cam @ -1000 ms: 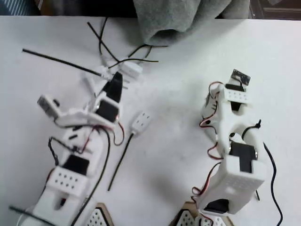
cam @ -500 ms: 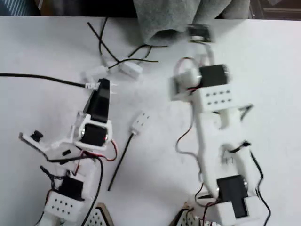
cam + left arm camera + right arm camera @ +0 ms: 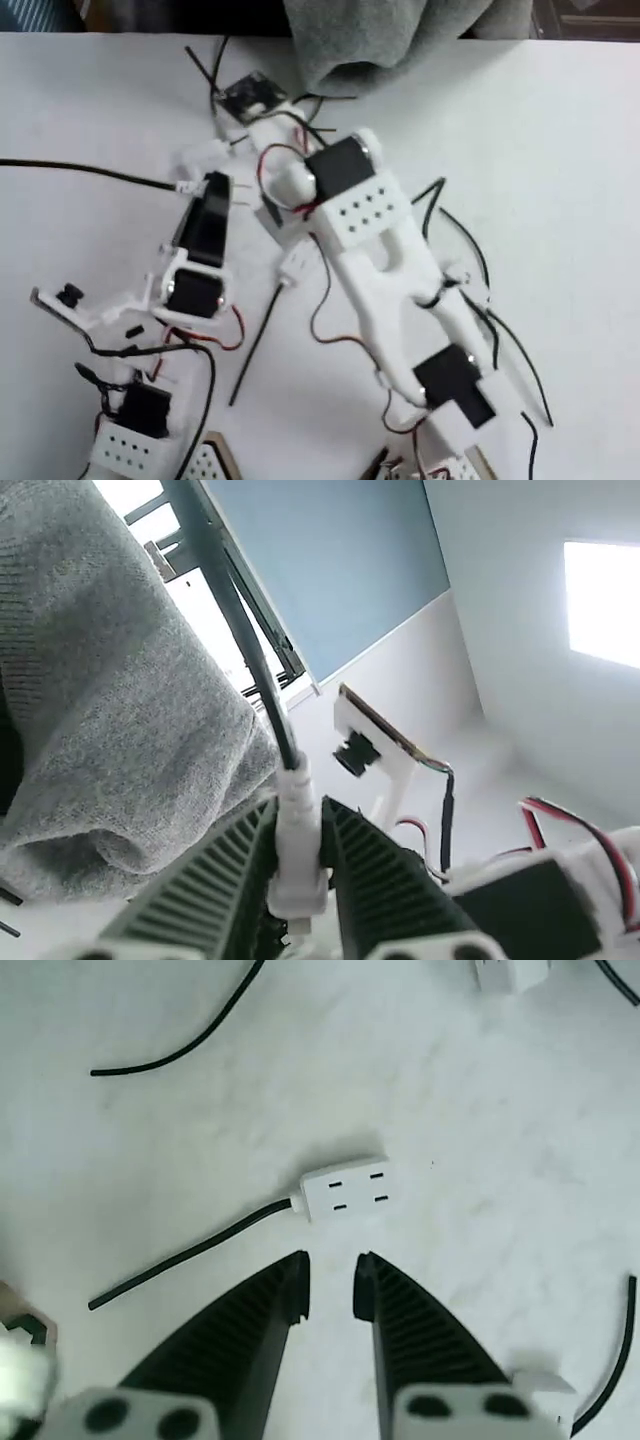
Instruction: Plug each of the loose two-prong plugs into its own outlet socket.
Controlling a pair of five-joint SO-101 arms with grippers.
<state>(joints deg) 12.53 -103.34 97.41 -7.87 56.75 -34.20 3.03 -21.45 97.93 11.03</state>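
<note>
Holding a plug: the left gripper has its ribbed jaws closed on a white two-prong plug; the prongs themselves cannot be made out.
Plug's cord: a black cord leaves the gripped plug and, in the high view, runs over the desk to its left edge.
Left arm: it rises from the near left corner, with its gripper over the left half of the desk, about midway between the near and far edges.
Right gripper: the right gripper has its jaws a little apart with nothing between them, and it hangs above the desk just short of the outlet socket.
Outlet socket: a white block with two pairs of slots facing up lies near the middle of the desk, free of both grippers; its black lead trails toward the near edge.
Right arm: the right arm stretches on a slant from the near edge toward the far left, partly covering the socket in the high view.
Other pieces: a small white connector lies near the gripped plug; plug or socket, cannot tell.
Cloth: a grey cloth lies over the far edge.
</note>
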